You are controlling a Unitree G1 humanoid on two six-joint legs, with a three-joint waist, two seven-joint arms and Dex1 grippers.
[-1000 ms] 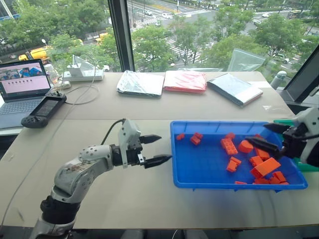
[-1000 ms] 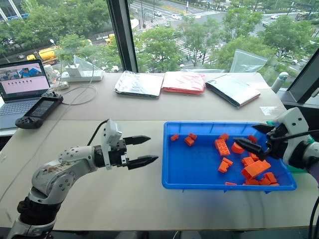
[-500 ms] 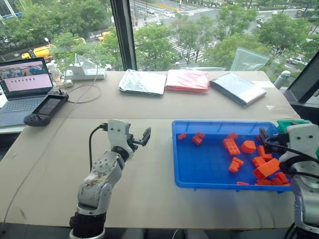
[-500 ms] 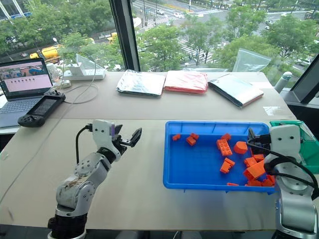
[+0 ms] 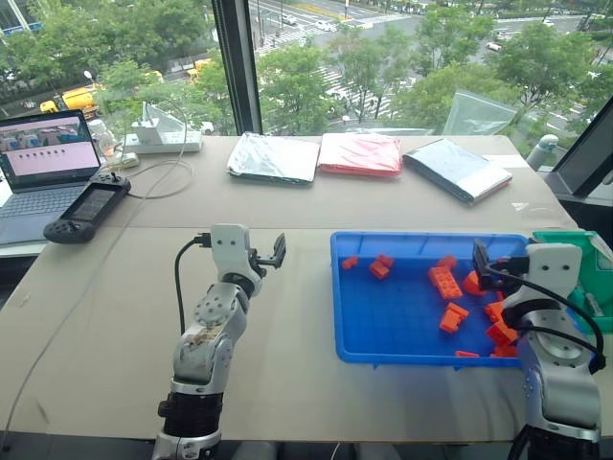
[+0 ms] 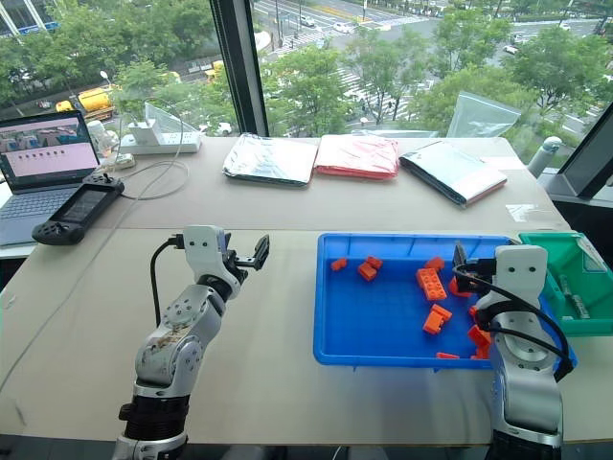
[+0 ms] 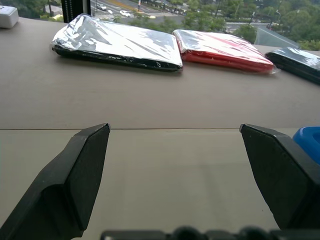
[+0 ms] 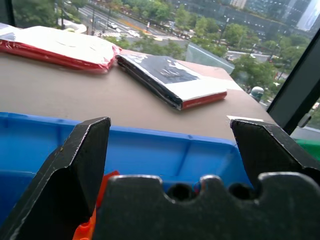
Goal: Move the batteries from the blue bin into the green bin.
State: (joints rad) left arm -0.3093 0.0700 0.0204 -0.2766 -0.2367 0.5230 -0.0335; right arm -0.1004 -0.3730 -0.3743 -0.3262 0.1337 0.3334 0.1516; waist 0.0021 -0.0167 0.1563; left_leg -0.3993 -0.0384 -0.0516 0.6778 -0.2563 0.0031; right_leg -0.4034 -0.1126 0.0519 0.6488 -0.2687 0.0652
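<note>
While both arms reach forward over the table [image 5: 287, 383], the left gripper [image 7: 175, 150] stands spread wide over bare tabletop, empty and touching nothing, just left of the blue bin [image 5: 383, 326]. The right gripper [image 8: 170, 145] is likewise splayed wide and empty, poised above the blue bin's right end among orange bricks [image 5: 442, 281]. Its arm covers the bricks and floor at that end. The green bin [image 6: 565, 316] sits just beside the blue bin's right side, with slim grey batteries [image 6: 578, 300] lying in it, hard to count. No battery can be made out in the uncovered part of the blue bin. Three wrapped packets [image 6: 356, 156] lie by the window.
</note>
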